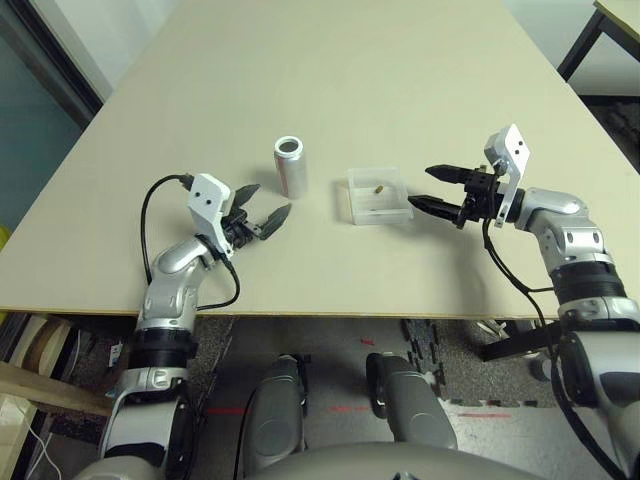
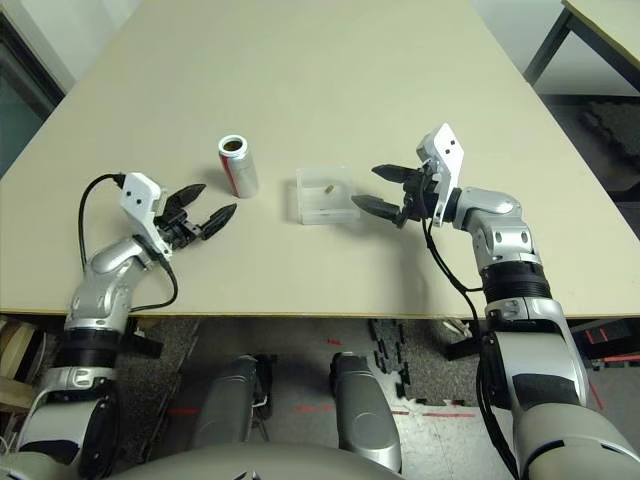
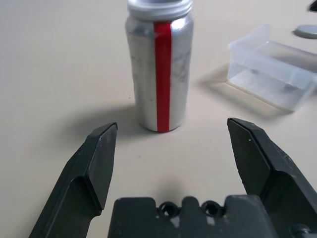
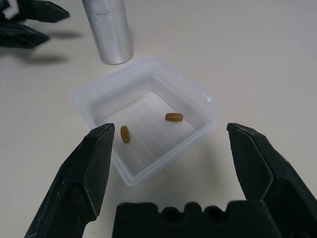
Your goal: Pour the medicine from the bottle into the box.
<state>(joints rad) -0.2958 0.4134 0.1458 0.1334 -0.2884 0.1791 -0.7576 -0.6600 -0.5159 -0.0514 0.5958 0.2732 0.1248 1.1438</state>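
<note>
1. Across the middle of the scene, a broad beige table [image 1: 350, 80] is seen, on which all the task's things are set.
2. At the table's right side, the right gripper [image 1: 432, 188] is held low over the surface just beside the box, its two black fingers spread wide apart with nothing between them; in the right wrist view the box is framed between the fingertips [image 4: 101, 144], which are not seen to touch it.
3. At the left side, the left gripper [image 1: 263, 204] is held near the table's front edge, its jaws likewise spread and empty, pointed toward the bottle, which stands a little apart from the fingertips [image 3: 104, 144].
4. Between the two grippers, the bottle [image 1: 290, 165] is stood upright on the table with its mouth uncovered and a red stripe down its side; it is placed near the box, on the box's left, without touching it.
5. Beside the bottle, the box [image 4: 89, 96] is rested flat on the table, clear-walled and open on top.
6. Beyond the box, a round grey cap [image 3: 307, 31] is glimpsed lying on the table in the left wrist view.
7. Inside the box, the medicine [image 4: 174, 117] is seen as two small amber pills lying on the floor of the tray, well apart from each other.
</note>
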